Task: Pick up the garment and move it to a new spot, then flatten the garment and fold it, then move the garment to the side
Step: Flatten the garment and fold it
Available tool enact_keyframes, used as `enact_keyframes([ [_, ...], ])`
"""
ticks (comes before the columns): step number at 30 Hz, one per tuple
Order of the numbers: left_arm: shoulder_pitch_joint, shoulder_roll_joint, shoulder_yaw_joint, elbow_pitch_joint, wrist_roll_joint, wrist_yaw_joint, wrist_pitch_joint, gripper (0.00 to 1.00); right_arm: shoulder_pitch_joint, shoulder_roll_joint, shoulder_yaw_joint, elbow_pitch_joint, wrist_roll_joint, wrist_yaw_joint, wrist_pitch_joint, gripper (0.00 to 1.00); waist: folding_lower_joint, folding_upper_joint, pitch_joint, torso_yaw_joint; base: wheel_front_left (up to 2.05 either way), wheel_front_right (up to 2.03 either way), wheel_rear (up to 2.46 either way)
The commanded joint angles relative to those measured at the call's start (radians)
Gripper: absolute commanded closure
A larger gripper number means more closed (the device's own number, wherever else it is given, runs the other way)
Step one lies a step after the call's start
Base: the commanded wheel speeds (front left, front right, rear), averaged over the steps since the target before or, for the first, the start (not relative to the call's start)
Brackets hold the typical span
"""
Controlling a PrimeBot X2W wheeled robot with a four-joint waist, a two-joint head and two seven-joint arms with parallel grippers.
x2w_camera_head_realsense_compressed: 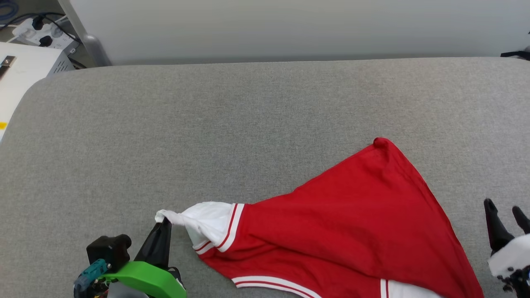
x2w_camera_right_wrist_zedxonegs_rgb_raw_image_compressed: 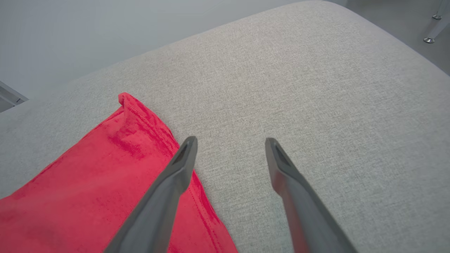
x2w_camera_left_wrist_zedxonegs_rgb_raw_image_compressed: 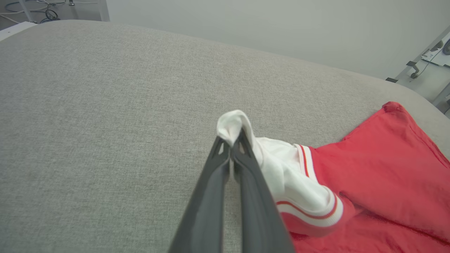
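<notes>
Left end effector clenched on tip of white sleeve of shirt. Right end effector released, fingers spread, just beside shirt's red edge. Shirt lies back-up on grey surface, along front edge, toward right corner.

A grey woven cushion spread across the head view, with a pale wall behind it at twelve o'clock. At ten o'clock a white power strip carrying black plugs lay beside a slanted metal leg. A white cabinet stood at nine o'clock.
</notes>
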Motion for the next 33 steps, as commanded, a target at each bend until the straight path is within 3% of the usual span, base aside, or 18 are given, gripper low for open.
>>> enact_keyframes([
  [1, -0.024, 0.009, -0.001, -0.006, 0.006, 0.005, -0.005, 1.00, -0.050, -0.012, 0.019, 0.019, -0.001, -0.001, -0.022, 0.00, 0.0001, -0.0001, 0.013, 0.002, 0.00, 0.00, 0.00],
  [5, -0.053, 0.005, -0.014, -0.011, 0.013, 0.001, -0.006, 1.00, -0.196, -0.083, 0.117, 0.093, 0.020, -0.001, -0.014, 0.00, 0.0001, -0.0001, 0.044, 0.021, 0.00, 0.00, 0.00],
  [6, -0.082, -0.002, -0.029, -0.010, 0.020, -0.006, -0.007, 1.00, -0.300, -0.150, 0.196, 0.137, 0.055, -0.001, 0.059, 0.00, 0.0001, -0.0001, 0.073, 0.042, 0.00, 0.00, 0.00],
  [7, -0.093, -0.005, -0.035, -0.008, 0.021, -0.010, -0.007, 1.00, -0.338, -0.178, 0.233, 0.155, 0.072, -0.001, 0.106, 0.00, 0.0001, -0.0001, 0.083, 0.050, 0.00, 0.00, 0.00],
  [15, -0.174, -0.026, -0.076, 0.006, 0.034, -0.037, -0.013, 1.00, -0.556, -0.321, 0.442, 0.227, 0.208, -0.001, 0.462, 0.00, 0.0001, -0.0001, 0.152, 0.117, 0.00, 0.00, 0.00],
  [20, -0.214, -0.043, -0.095, 0.015, 0.042, -0.047, -0.028, 1.00, -0.645, -0.360, 0.550, 0.257, 0.228, -0.001, 0.544, 0.00, 0.0001, -0.0001, 0.197, 0.148, 0.00, 0.00, 0.00],
  [32, -0.255, -0.071, -0.128, 0.026, 0.051, -0.056, -0.055, 1.00, -0.690, -0.363, 0.759, 0.444, 0.322, -0.001, 0.537, 0.00, 0.0001, -0.0001, 0.248, 0.176, 0.00, 0.00, 0.00],
  [33, -0.254, -0.071, -0.128, 0.027, 0.050, -0.055, -0.056, 1.00, -0.685, -0.364, 0.774, 0.455, 0.334, -0.001, 0.549, 0.07, 0.0001, -0.0001, 0.247, 0.175, 0.00, 0.00, 0.00],
])
